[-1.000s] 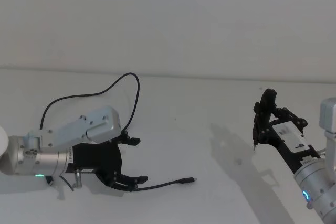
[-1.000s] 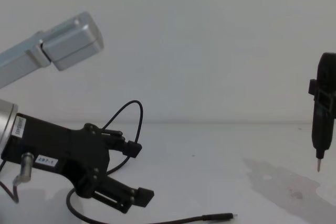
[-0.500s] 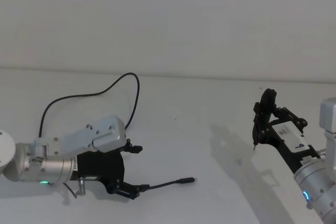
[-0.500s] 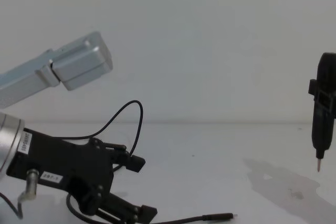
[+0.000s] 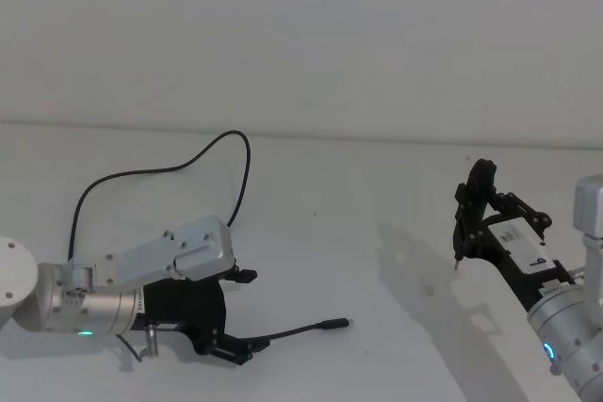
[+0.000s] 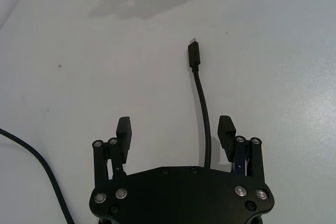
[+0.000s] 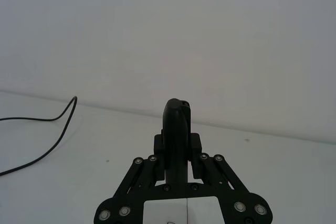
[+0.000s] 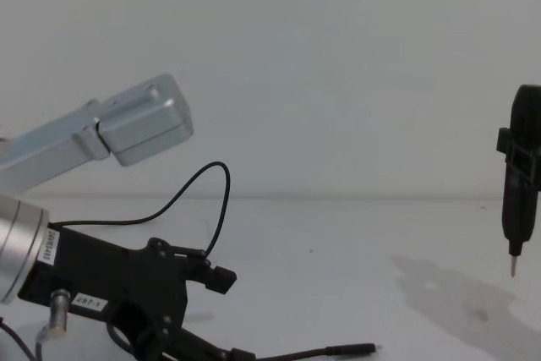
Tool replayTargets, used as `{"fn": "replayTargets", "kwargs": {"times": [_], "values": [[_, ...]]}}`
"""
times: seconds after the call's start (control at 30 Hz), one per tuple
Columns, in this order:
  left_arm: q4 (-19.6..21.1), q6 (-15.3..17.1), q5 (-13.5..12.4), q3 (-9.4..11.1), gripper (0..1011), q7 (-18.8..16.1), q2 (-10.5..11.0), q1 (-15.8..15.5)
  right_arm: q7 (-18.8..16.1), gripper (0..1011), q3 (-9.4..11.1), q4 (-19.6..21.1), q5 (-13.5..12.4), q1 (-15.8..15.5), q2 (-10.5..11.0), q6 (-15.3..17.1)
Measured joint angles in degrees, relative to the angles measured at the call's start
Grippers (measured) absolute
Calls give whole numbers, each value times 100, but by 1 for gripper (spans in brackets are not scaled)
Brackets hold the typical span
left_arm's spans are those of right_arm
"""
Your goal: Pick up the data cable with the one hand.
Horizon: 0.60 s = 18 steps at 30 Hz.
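While my left tool (image 6: 175, 127) stands wide open and empty astride the data cable (image 6: 203, 103), limp and light on the desk (image 5: 358, 214), I'd pinch just behind the stiffer plug (image 6: 193, 56) at its three o'clock; my right tool (image 5: 474, 223) idles farther that way, clamping a probe (image 8: 520, 175)

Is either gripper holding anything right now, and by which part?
The right gripper clamps the black pointed tool by its body, tip down. The left gripper is open, straddling the data cable, not gripping.

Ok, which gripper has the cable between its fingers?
The left gripper: open, straddling the data cable behind its plug. The right gripper holds a pointed black tool, away from it.
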State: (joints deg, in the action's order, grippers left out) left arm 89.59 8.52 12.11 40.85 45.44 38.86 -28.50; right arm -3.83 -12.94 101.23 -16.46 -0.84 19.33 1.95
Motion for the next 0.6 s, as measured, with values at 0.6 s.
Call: {"fn": "replayTargets", "kwargs": {"times": [0.6], "values": [[-89,232,-48,36,1001,-59,-96,-30,0,268,0,0,0,0,0,0]]}}
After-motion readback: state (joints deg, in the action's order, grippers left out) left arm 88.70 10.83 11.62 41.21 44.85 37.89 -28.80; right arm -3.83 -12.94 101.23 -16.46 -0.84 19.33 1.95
